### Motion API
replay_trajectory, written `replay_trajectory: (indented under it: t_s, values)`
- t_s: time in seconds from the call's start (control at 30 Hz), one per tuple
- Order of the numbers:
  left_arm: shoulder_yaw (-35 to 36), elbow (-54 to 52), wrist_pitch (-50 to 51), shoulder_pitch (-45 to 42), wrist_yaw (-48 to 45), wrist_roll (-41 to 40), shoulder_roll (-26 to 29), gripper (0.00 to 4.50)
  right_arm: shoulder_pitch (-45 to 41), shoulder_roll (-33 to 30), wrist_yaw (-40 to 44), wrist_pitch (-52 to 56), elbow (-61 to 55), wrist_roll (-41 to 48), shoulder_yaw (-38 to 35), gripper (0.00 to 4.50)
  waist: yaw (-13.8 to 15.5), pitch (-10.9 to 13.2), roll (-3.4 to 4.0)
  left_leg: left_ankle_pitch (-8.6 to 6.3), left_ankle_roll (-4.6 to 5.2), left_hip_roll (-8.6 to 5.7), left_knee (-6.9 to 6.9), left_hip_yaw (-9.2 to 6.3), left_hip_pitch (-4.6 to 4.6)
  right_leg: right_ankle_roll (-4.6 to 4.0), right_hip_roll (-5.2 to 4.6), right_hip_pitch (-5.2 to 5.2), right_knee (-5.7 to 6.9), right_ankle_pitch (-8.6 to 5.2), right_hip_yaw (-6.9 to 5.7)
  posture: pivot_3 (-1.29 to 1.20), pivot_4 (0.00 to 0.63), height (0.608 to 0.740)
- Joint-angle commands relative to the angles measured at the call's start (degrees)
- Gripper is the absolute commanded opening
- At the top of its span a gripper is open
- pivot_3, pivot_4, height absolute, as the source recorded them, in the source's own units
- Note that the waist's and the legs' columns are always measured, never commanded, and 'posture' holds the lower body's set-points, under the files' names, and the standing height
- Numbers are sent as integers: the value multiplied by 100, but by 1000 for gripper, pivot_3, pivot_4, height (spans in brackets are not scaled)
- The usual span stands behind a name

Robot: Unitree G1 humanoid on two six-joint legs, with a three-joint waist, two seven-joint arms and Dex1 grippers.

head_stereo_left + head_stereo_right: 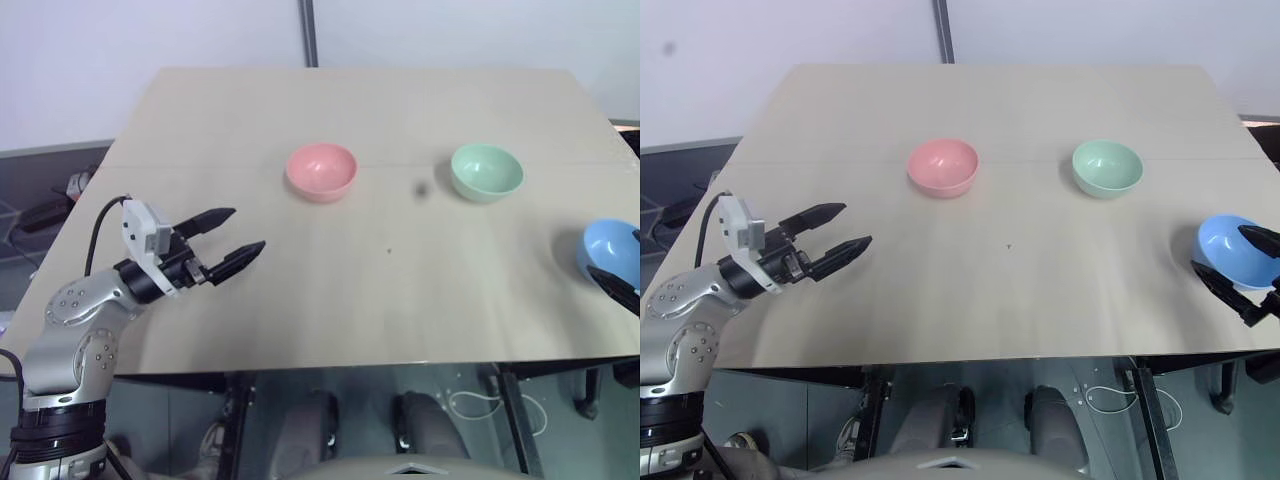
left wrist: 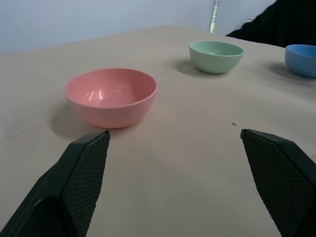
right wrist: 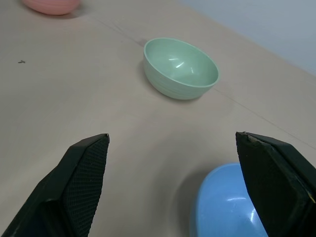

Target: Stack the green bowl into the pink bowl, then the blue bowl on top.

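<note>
pink bowl (image 1: 942,167), green bowl (image 1: 1107,167), blue bowl (image 1: 1236,252)

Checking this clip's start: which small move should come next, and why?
Probably the right gripper should shift toward the green bowl. All three bowls stand apart and unstacked, green goes into the pink bowl first, and both grippers are open and empty, the right one hanging by the blue bowl.
</note>
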Motion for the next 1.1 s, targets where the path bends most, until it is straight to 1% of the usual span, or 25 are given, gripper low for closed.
replay_trajectory:
  t_s: [0.03,0.1,0.17,0.3,0.37,0.43,0.47,0.53,0.6,0.67,0.73,0.8,0.83,0.9,0.93,0.97,1.0,1.03,1.1]
  values:
    - [-17,-202,-54,-116,15,77,45,4500,-100,-4,-41,-9,-201,34,-13,4433,0,0,0,0,0,0,0,0,0,0,0,0,0,0,0,0,150,740]
    - [-105,-211,35,-234,66,107,51,4500,-194,58,-63,30,-287,104,126,4433,0,0,0,0,0,0,0,-1,0,0,0,0,0,0,-1,0,150,740]
    - [-234,-212,-59,-339,196,385,81,4500,-277,100,-89,35,-360,117,217,4433,0,0,1,0,0,-2,0,-2,1,0,-2,0,1,0,-1,0,150,740]
    - [-658,-220,-257,-809,609,1184,115,4500,-449,200,-122,41,-545,152,526,4433,11,1,-1,0,0,-6,-3,-7,-1,1,-2,0,-2,1,-5,0,150,740]
    - [-940,-181,-112,-1202,795,1521,162,4500,-585,265,-186,76,-683,180,744,4433,25,1,-2,1,0,-9,-3,-8,-3,1,-3,0,-2,1,-7,0,150,740]
    - [-1473,-90,-75,-1735,976,2311,362,4500,-715,305,-228,131,-870,182,1023,4433,25,1,-2,1,0,-12,-3,-11,-5,2,-3,0,0,1,-9,0,150,740]
    - [-1887,59,-101,-2087,932,2827,508,4500,-778,310,-233,147,-968,135,1208,4433,27,2,-2,1,1,-14,-3,-14,-5,2,-2,0,0,1,-11,0,150,740]
    - [-2569,452,-235,-2767,827,3596,620,4500,-911,355,-317,160,-1144,-14,1598,4433,44,1,-4,2,1,-20,-3,-19,-7,2,2,0,1,1,-19,0,150,740]
    - [-2911,814,-335,-3320,768,3894,505,4500,-1013,401,-439,188,-1332,-133,1901,4433,49,1,-2,2,1,-27,-3,-18,-7,3,32,0,1,1,-38,0,150,740]
    - [-3394,1335,-458,-3881,724,4403,341,4500,-1074,487,-623,295,-1627,-113,2077,4433,58,1,-2,2,2,-27,-2,-18,-16,5,36,-6,1,1,-39,0,150,740]
    - [-3869,1842,-865,-4279,636,4927,219,4500,-1110,544,-809,423,-1879,-112,2183,4433,82,1,-3,3,2,-28,3,-19,-31,6,41,-18,3,0,-41,0,150,740]
    - [-4294,2409,-1128,-4622,523,5303,-40,4500,-1074,573,-949,492,-2077,-143,2201,4433,93,0,-1,5,-1,-26,20,-22,-71,7,50,-56,7,0,-42,0,150,740]
    - [-4463,2698,-1310,-4764,521,5468,-169,4500,-1038,581,-1004,519,-2167,-156,2196,4433,100,1,-2,17,-22,-24,45,-34,-104,6,53,-77,14,0,-55,0,150,740]
    - [-4688,3259,-1641,-5010,545,5709,-429,3956,-965,604,-1133,562,-2308,-209,2176,4500,139,2,-4,17,-22,-25,51,-36,-112,7,52,-81,13,1,-58,0,150,740]
    - [-4774,3526,-1872,-5118,560,5815,-527,3613,-918,620,-1193,572,-2373,-237,2155,4500,143,3,-6,17,-21,-27,53,-36,-114,7,51,-81,13,1,-59,0,150,740]
    - [-4821,3782,-2060,-5233,601,5894,-628,3063,-861,634,-1240,579,-2439,-264,2134,4500,147,5,-8,17,-20,-27,56,-38,-117,8,51,-81,12,1,-62,0,150,740]
    - [-4830,3971,-2172,-5329,610,5928,-720,2653,-806,644,-1275,581,-2494,-284,2109,4500,147,5,-9,16,-19,-27,58,-39,-118,8,51,-81,12,1,-62,0,150,740]
    - [-4822,4128,-2265,-5412,592,5931,-792,2150,-767,661,-1323,589,-2542,-305,2094,4500,147,6,-11,14,-16,-27,58,-41,-119,8,51,-81,13,1,-64,0,150,740]
    - [-4772,4409,-2422,-5590,578,5938,-931,1020,-664,707,-1421,597,-2629,-349,2036,4500,144,7,-11,4,2,-26,60,-44,-119,8,51,-81,15,1,-67,0,150,740]
